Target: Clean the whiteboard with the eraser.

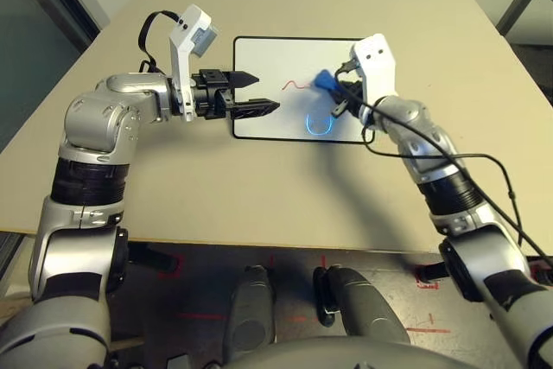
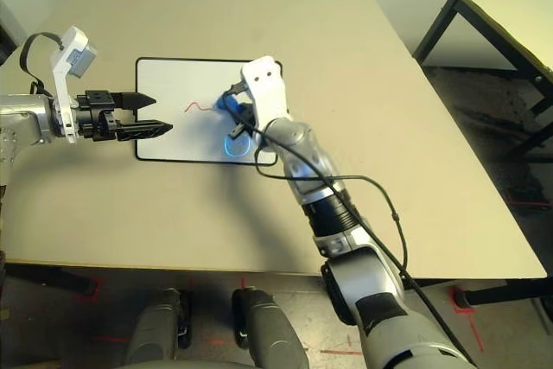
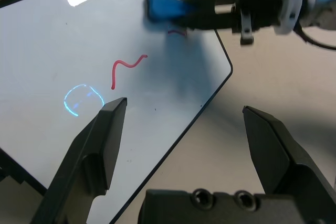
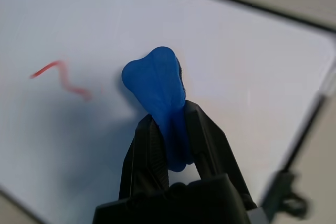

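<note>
Right gripper (image 4: 176, 129) clamps eraser (image 4: 157, 90) over whiteboard (image 1: 268, 62); left gripper (image 1: 259, 92) hangs spread, holding nothing.

Eraser pinched at its waist between the right fingers, blue head sticking out past the tips, over the board's right half, next to the right end of red squiggle (image 1: 300, 85). Contact with surface: can't tell. Blue loop of reflected light sits nearer the robot, near the board's front edge. Left gripper's tips over the board's left edge, well apart from eraser. Board lies flat on tan table (image 1: 259, 196).

The white, black-framed board (image 1: 285, 101) is showing a red squiggle (image 1: 298, 85) and blue loop (image 1: 320, 124); the eraser (image 4: 157, 98) is bright blue in the right gripper.
</note>
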Robot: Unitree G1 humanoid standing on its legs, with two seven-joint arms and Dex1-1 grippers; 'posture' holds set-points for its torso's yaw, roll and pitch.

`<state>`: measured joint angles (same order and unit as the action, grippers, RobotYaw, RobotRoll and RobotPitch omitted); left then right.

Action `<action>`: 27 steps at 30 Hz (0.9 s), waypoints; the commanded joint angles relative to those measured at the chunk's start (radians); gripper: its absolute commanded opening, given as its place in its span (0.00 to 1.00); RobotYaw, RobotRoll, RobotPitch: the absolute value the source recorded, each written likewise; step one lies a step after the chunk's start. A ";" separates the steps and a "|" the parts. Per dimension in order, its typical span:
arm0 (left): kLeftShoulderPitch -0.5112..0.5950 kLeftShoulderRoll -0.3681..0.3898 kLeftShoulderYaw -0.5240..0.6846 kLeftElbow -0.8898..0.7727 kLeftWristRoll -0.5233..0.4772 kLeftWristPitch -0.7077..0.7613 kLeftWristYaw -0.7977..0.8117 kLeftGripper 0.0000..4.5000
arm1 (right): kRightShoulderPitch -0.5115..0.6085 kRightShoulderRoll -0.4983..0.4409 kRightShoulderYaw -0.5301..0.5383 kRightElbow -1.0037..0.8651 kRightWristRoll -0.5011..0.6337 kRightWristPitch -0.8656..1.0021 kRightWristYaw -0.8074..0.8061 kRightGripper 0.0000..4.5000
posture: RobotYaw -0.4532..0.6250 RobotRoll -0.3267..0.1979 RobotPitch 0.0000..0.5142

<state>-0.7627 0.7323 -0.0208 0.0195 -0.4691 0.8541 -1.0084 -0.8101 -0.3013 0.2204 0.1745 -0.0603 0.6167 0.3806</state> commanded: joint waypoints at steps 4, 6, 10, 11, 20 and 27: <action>-0.008 -0.003 -0.013 -0.012 -0.003 0.012 0.000 1.00 | 0.093 0.012 0.049 -0.058 -0.017 0.055 0.020 0.15 | 0.43 0.62 0.24; -0.007 -0.002 -0.012 -0.014 -0.003 0.013 0.000 1.00 | 0.136 0.016 0.071 -0.100 -0.019 0.083 0.028 0.15 | 0.43 0.62 0.24; -0.007 0.000 -0.013 -0.012 -0.003 0.013 -0.004 1.00 | 0.196 0.014 0.111 -0.171 -0.022 0.137 0.049 0.15 | 0.43 0.62 0.24; -0.008 0.000 -0.013 -0.010 -0.003 0.012 -0.006 1.00 | 0.202 0.013 0.114 -0.180 -0.023 0.145 0.051 0.15 | 0.43 0.62 0.24; -0.014 -0.001 -0.019 0.003 0.001 0.005 -0.013 1.00 | 0.081 -0.009 0.019 -0.078 -0.033 0.108 0.008 0.15 | 0.42 0.62 0.23; -0.015 -0.008 -0.021 0.011 0.004 0.002 -0.015 1.00 | 0.072 0.000 0.022 -0.076 -0.036 0.116 0.001 0.14 | 0.42 0.62 0.22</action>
<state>-0.7696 0.7259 -0.0242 0.0242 -0.4688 0.8564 -1.0183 -0.7687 -0.3080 0.2179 0.0938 -0.0853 0.7100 0.3768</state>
